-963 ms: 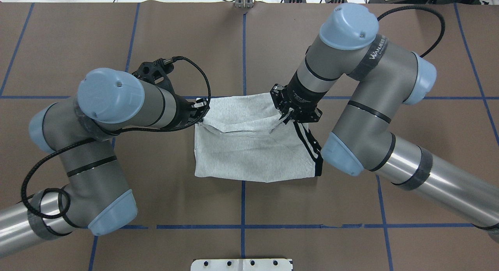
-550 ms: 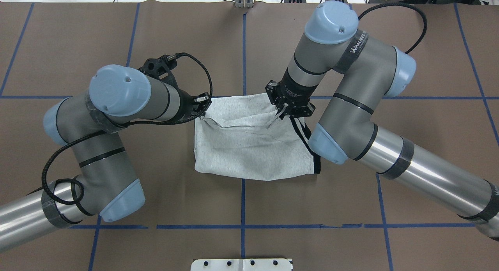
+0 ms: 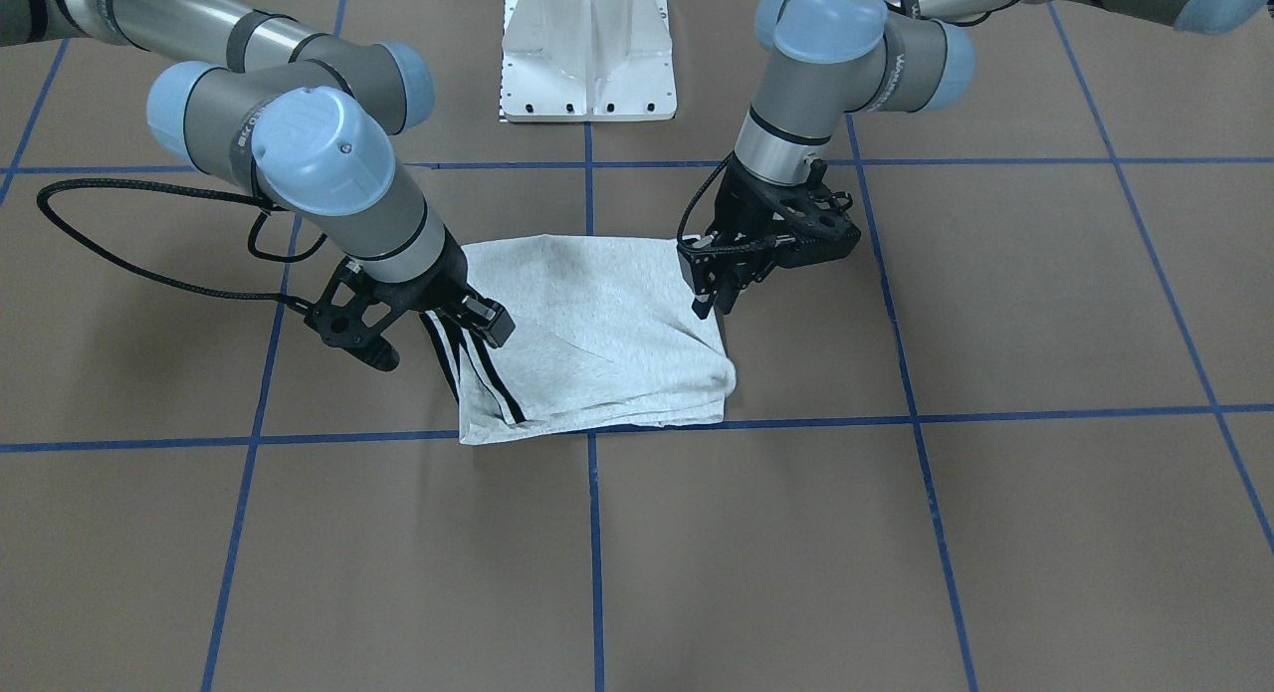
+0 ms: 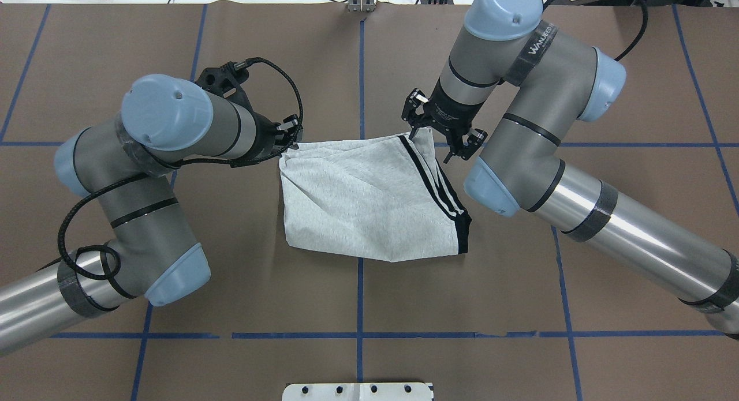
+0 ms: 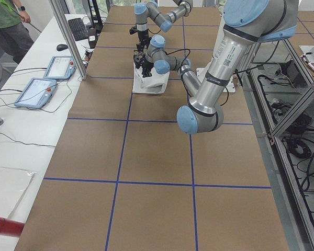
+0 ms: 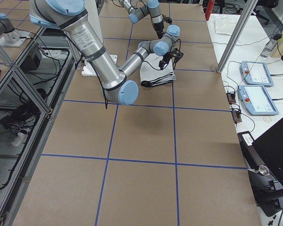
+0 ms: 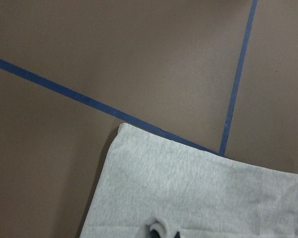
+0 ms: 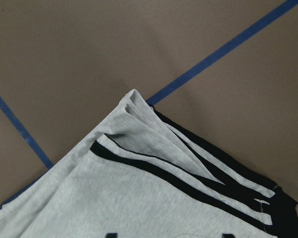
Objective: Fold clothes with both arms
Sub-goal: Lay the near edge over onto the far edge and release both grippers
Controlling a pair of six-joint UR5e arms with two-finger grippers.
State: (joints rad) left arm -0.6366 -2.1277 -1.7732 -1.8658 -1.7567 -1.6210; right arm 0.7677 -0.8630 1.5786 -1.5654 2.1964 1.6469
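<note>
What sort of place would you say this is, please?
Probably a robotics lab: a table gridded with blue tape, control tablets on a side bench, and aluminium framing with loose cables.

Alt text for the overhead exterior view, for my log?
A folded grey T-shirt lies on the brown table, black stripes along its right side. The left gripper is at its far-left corner, the right gripper, jaws spread, at its far-right corner.

One T-shirt, two arms, one pedestal.
</note>
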